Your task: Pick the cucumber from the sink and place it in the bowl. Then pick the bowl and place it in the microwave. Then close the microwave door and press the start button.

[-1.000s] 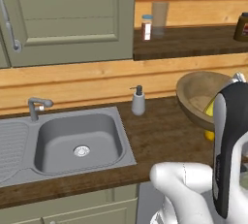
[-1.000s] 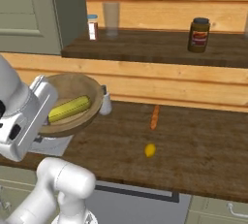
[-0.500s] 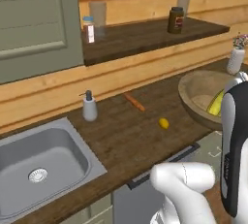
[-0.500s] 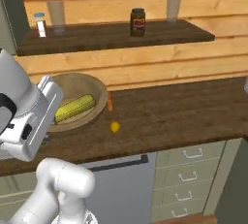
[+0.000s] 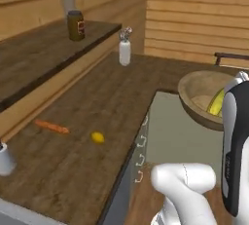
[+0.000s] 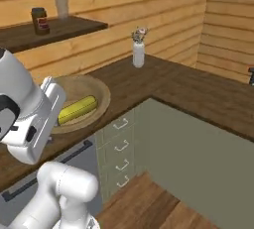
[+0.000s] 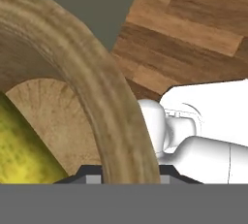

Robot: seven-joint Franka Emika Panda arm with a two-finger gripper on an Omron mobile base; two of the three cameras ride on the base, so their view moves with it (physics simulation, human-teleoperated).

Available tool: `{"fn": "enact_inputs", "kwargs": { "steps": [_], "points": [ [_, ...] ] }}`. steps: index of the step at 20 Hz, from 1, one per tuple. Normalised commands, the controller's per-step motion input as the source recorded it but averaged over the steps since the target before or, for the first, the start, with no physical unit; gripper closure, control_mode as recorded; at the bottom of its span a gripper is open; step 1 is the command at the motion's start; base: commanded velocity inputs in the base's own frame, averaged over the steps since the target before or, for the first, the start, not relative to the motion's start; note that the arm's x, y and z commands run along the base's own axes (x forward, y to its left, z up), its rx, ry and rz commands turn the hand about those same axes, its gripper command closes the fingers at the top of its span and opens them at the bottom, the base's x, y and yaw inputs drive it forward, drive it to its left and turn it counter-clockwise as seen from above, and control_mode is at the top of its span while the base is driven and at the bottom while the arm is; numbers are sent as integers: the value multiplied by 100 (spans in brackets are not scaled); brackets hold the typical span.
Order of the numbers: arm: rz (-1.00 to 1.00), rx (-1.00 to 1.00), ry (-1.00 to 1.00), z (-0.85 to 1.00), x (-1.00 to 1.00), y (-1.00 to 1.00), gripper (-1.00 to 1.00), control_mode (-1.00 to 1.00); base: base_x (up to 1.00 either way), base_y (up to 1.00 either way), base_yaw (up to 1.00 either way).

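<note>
The wooden bowl (image 5: pixel 202 95) hangs in the air off the counter's edge, with the yellow-green cucumber (image 5: pixel 217 103) lying inside it. In the right base view the bowl (image 6: pixel 94 91) sits just to the right of the white hand, and the cucumber (image 6: pixel 77 110) rests across its bottom. In the hand view my gripper (image 7: pixel 128 173) is shut on the bowl's rim (image 7: pixel 97 102), which runs between the two fingertips, and the cucumber (image 7: pixel 19 145) lies close at the lower left. Only the sink's rim shows; the microwave and its door are out of view.
An L-shaped dark wooden counter (image 5: pixel 102 97) carries a carrot (image 5: pixel 51 126), a lemon (image 5: pixel 97 137) and a white vase (image 5: pixel 125 48). A jar (image 5: pixel 75 25) stands on the wall shelf. Green drawers (image 6: pixel 121 143) and wooden floor (image 6: pixel 149 208) lie below.
The whole picture has swung right along the counter, so the camera has moved; the sink has passed almost out of frame. The bowl with the cucumber stays in the gripper.
</note>
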Motion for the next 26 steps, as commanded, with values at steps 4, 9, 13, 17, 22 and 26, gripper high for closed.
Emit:
{"fn": "enact_inputs", "kwargs": {
  "steps": [4, 9, 13, 17, 22, 26],
  "points": [
    [0, 0, 0, 0, 0, 0, 100, 100, 0, 0, -98],
    [0, 0, 0, 0, 0, 0, 100, 100, 0, 0, -97],
    [0, 0, 0, 0, 0, 0, 100, 100, 0, 0, -99],
    [0, 0, 0, 0, 0, 0, 100, 100, 0, 0, -100],
    [0, 0, 0, 0, 0, 0, 100, 100, 1, 4, -99],
    [0, 0, 0, 0, 0, 0, 100, 100, 46, 26, -79]
  ]
}}
